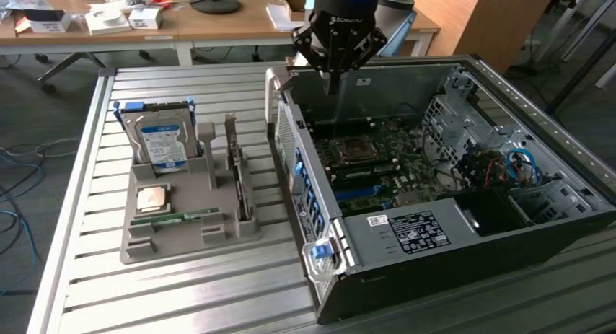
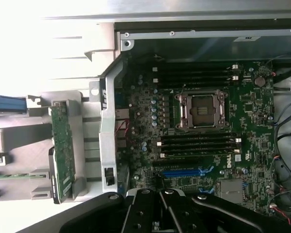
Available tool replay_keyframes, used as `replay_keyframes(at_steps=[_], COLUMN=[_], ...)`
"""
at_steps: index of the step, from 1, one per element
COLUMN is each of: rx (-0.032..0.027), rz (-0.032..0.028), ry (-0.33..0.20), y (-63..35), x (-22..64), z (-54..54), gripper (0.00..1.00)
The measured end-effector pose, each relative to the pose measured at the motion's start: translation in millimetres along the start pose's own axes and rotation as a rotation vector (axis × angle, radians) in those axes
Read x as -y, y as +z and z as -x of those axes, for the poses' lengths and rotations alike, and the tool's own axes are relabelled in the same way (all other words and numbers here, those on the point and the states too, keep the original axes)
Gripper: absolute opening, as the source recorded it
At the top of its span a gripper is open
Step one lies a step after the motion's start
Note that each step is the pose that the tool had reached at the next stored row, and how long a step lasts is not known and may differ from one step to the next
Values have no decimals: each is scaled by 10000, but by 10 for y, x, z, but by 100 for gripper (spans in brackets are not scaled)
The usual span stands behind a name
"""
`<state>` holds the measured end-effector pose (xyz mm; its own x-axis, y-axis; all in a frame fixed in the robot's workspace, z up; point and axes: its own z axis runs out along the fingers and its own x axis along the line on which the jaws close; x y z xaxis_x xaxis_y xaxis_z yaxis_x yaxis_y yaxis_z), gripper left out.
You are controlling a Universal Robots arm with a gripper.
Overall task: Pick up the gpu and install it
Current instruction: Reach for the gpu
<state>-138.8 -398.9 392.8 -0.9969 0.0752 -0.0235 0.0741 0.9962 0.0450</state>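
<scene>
The gpu [image 1: 238, 172] stands on edge in a slot of the grey holder [image 1: 183, 244], its pale bracket strip at the far end. In the wrist view the gpu [image 2: 63, 148] is a narrow green board beside the case wall. My gripper [image 1: 332, 85] hangs above the back of the open computer case [image 1: 539, 143], to the exterior view's right of the gpu and well apart from it. Its black fingers [image 2: 177, 204] are shut together with nothing between them. My gripper [image 2: 160, 193] looks down on the motherboard [image 2: 252, 111] and its blue slot [image 2: 182, 172].
The holder also carries a silver hard drive [image 1: 161, 141], a processor chip [image 1: 152, 198] and a memory stick [image 1: 178, 218]. The case's rear wall [image 1: 288, 143] stands between the holder and the motherboard [image 1: 371, 164]. Cables [image 1: 515, 168] fill the case's right side in the exterior view. A desk [image 1: 192, 20] stands behind.
</scene>
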Motion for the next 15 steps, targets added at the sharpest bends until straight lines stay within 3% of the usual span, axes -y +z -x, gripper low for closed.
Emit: replay_keyframes(at_steps=[15], rx=[0], rz=[1], ry=[1], y=[-1], x=[20], z=[-266], gripper=[11])
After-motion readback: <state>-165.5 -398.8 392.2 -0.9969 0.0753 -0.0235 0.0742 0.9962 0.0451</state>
